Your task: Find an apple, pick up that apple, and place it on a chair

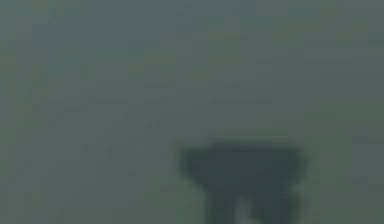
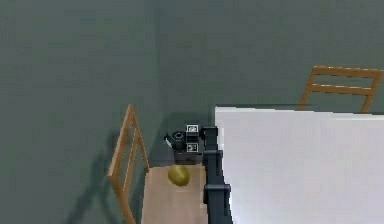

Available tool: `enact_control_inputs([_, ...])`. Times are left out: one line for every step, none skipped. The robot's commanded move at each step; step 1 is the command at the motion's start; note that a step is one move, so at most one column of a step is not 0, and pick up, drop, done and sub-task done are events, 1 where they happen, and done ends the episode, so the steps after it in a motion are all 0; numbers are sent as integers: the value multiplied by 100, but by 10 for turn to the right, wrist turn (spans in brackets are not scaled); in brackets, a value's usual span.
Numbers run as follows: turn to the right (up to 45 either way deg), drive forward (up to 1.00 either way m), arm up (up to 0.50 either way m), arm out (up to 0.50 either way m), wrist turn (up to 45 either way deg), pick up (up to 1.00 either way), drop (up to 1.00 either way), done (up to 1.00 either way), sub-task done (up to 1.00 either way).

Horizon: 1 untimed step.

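Note:
A small round yellow-green apple lies on the seat of a wooden chair at the arm side view's lower left. The dark arm bar rises from the bottom edge beside the seat. At its far end the gripper shows just above the apple in the picture, next to two white marked squares. I cannot tell whether the gripper holds anything, nor whether it touches the apple.
A large white table takes up the arm side view's right half, its edge right beside the arm. A second wooden chair stands at its far side. Grey-green walls stand close ahead and behind the chairs.

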Motion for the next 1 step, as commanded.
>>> enact_control_inputs([0, 0, 0, -8, 0, 0, 0, 0, 0])
